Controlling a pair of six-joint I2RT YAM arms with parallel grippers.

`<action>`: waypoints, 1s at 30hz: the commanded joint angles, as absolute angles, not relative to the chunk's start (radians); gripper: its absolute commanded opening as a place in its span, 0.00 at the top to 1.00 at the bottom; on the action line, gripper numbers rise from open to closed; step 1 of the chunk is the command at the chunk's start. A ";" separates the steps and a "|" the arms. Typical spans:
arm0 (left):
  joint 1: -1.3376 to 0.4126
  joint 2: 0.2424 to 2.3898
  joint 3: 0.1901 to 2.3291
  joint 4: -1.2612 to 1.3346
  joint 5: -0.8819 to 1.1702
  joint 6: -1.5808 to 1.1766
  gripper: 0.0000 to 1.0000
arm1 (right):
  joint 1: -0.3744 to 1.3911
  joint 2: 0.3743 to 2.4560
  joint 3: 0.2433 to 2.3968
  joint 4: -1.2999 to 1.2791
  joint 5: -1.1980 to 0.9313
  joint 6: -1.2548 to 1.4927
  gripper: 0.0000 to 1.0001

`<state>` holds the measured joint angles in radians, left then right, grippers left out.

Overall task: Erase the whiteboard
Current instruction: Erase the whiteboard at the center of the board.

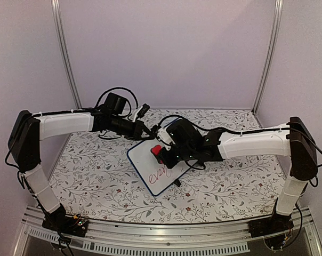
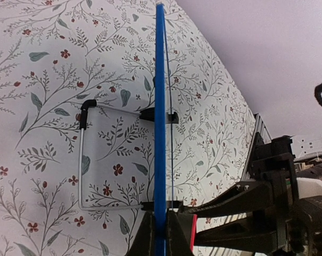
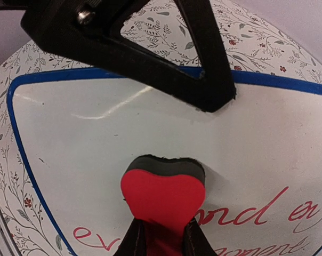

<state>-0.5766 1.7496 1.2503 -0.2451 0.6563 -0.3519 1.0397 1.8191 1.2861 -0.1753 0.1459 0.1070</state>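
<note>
The whiteboard (image 1: 144,162) sits mid-surface (image 1: 97,181), with red script (image 3: 246,216) across its lower part and a wire stand (image 2: 80,160) at its back. The left end effector (image 2: 160,234) is clamped on its blue far edge. The right end effector (image 3: 163,242) pinches a red heart-shaped eraser (image 3: 163,194) against its face, just above the writing.

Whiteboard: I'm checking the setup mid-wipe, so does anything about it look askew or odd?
Yes: the whiteboard lies diagonal to the edges of the table, its far edge clamped in the left gripper. The right gripper holds a red heart-shaped eraser against it; red writing is left unwiped. No damage shows.
</note>
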 commanded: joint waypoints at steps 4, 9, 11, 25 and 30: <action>-0.605 1.733 1.261 -0.266 0.696 -0.351 1.00 | 1.017 1.833 1.253 -0.156 0.152 0.116 0.91; -0.604 1.735 1.262 -0.266 0.698 -0.351 1.00 | 1.017 1.791 1.133 -0.138 0.139 0.161 0.91; -0.604 1.735 1.262 -0.266 0.699 -0.350 1.00 | 1.017 1.775 1.095 -0.130 0.136 0.176 0.91; -0.605 1.738 1.262 -0.266 0.698 -0.352 1.00 | 1.017 1.757 1.084 -0.115 0.142 0.184 0.91; -0.605 1.739 1.262 -0.266 0.701 -0.352 1.00 | 0.997 1.768 1.151 -0.106 0.147 0.166 0.91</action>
<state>-0.5766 1.7496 1.2507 -0.2451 0.6575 -0.3523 1.0298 1.7515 1.0931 -0.0986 0.1204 0.1772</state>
